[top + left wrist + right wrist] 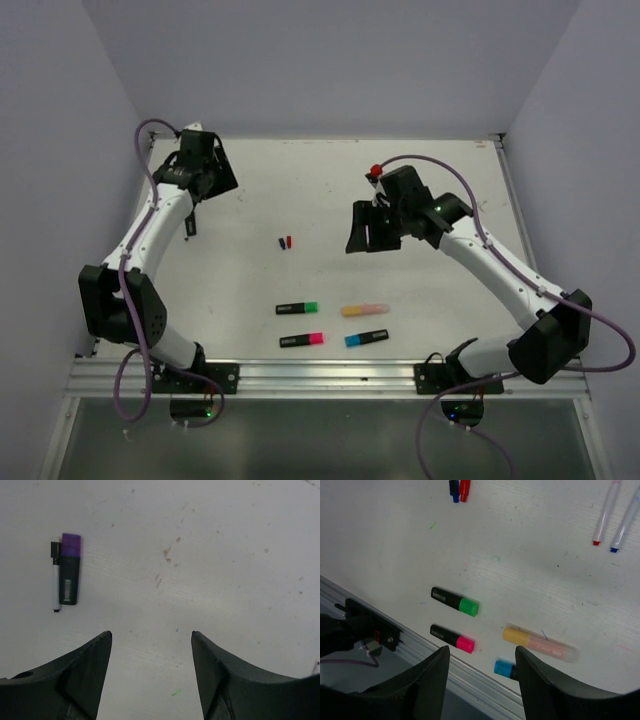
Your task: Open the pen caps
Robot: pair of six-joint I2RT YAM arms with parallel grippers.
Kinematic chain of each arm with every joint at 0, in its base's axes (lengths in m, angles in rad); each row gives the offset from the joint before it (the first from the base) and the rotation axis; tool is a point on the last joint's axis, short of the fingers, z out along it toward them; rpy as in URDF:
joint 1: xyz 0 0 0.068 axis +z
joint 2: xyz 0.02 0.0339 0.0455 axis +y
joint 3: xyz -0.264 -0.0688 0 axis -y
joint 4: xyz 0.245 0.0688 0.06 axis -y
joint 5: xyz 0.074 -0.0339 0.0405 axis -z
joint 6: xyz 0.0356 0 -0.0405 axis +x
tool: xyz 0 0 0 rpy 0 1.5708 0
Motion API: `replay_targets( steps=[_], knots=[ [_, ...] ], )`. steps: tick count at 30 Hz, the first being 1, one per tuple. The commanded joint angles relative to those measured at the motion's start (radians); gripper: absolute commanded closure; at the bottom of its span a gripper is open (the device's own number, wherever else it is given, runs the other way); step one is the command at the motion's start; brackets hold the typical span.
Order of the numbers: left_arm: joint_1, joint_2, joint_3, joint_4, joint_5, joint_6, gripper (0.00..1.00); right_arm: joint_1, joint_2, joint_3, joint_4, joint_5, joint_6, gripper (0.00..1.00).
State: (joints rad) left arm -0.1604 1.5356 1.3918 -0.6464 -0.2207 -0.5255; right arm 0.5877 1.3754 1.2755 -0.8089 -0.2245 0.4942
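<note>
Four capped highlighters lie near the front edge: green cap (468,607), pink cap (465,644), blue cap (504,668) partly behind a finger, and an orange cap (516,635) on a peach pen (364,310). My right gripper (481,650) hovers open above them, holding nothing. Small loose blue (453,490) and red (464,489) caps lie mid-table, and two thin white pens (604,515) lie farther off. My left gripper (151,635) is open over bare table at the back left. Beside it lie a purple-capped highlighter (70,570) and a thin white pen with a black cap (55,550).
The metal rail (320,375) runs along the table's front edge just below the highlighters. Grey walls (330,70) close in the back and both sides. Purple cables (470,190) loop off both arms.
</note>
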Motion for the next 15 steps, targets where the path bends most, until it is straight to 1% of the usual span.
replay_targets(
  steps=[1, 3, 4, 5, 6, 8, 9, 10, 12, 15],
  knots=[
    [0.054, 0.040, 0.013, -0.036, -0.041, 0.042, 0.31, -0.003, 0.031, 0.135, -0.165, -0.038, -0.037, 0.41],
    [0.070, 0.057, 0.007, -0.041, -0.063, 0.039, 0.30, -0.005, 0.045, 0.168, -0.211, -0.029, -0.055, 0.41],
    [0.096, 0.070, -0.002, -0.045, -0.065, 0.033, 0.30, -0.003, 0.059, 0.186, -0.220, -0.030, -0.062, 0.41],
    [0.111, 0.077, -0.013, -0.038, -0.049, 0.035, 0.32, -0.003, 0.065, 0.191, -0.231, -0.038, -0.068, 0.41],
    [0.133, 0.078, -0.025, -0.012, -0.034, 0.039, 0.41, -0.003, 0.070, 0.194, -0.234, -0.044, -0.069, 0.41],
    [0.206, 0.075, -0.071, 0.019, 0.016, 0.041, 0.45, -0.003, 0.083, 0.193, -0.227, -0.062, -0.069, 0.41],
    [0.255, 0.072, -0.083, 0.055, 0.033, 0.045, 0.44, -0.003, 0.091, 0.193, -0.227, -0.075, -0.069, 0.41],
    [0.281, 0.075, -0.095, 0.066, 0.072, 0.047, 0.43, -0.003, 0.096, 0.200, -0.228, -0.076, -0.069, 0.41],
    [0.336, 0.081, -0.115, 0.097, 0.090, 0.068, 0.41, -0.003, 0.116, 0.203, -0.231, -0.085, -0.077, 0.41],
    [0.364, 0.103, -0.116, 0.110, 0.092, 0.108, 0.38, -0.005, 0.129, 0.216, -0.239, -0.082, -0.091, 0.41]
  ],
)
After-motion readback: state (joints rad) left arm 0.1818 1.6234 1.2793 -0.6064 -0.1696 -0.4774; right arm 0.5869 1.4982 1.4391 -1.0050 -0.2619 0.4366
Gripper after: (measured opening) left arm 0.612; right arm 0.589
